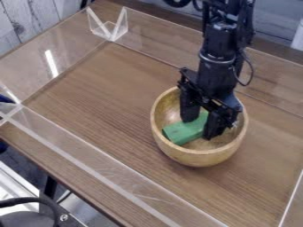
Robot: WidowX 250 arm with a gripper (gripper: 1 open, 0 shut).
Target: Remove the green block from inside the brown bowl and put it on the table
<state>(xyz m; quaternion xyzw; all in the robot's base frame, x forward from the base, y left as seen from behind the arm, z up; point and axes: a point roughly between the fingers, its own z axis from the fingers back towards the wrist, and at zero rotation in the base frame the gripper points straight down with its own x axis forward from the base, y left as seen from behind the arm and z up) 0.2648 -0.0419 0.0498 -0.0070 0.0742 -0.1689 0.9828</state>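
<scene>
Broadly, the table [95, 97] carries the brown bowl [178, 147] toward its right side. Inside lies the green block [183, 133]. Reaching straight down into the bowl, the gripper [203, 122] stands partly parted astride the block, seemingly not yet clamping it.

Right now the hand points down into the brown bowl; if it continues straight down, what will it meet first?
Most likely the green block. The hand hangs inside the brown bowl with open fingers on either side of the block's upper end. Depth is unclear, so the fingertips could reach the bowl's floor first.
</scene>
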